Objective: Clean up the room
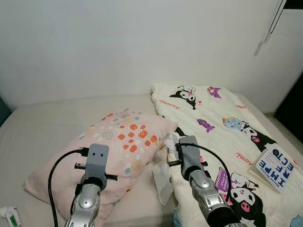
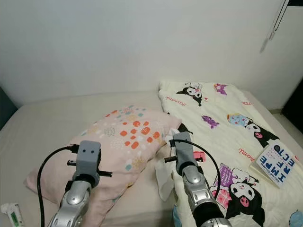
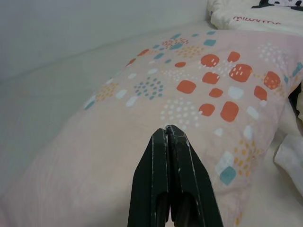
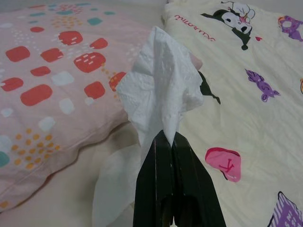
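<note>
While clenched on only a narrow fold of the white tissue [image 4: 161, 90], holds it with the right pincer [image 4: 173, 137] just above the spot where the pink spotted pillow [image 1: 128, 137] meets the cartoon blanket [image 1: 222, 118] on the bed [image 1: 47, 123]. Could well lose it on a quick swing, going by how thin the paper is and how little of it sits between the tips; might equally tear it if a trailing edge snags on the blanket. Risks leaving behind a second white sheet [image 1: 162, 182] lying on the bed just below, too close to tell whether joined to the held one. Keeps the left pincer [image 3: 166, 132] pressed together on nothing, poised over the pillow, near enough to drag the pillow if lowered carelessly. From the right wrist view, makes plain the pinch itself and the crumpled top of the tissue standing up past the tips. From the head views, gives instead the wider lay of things: a book [image 1: 276, 168] at the blanket's far right edge and a small tube [image 1: 12, 216] at the bed's near left corner, both probably waiting for tidying.
</note>
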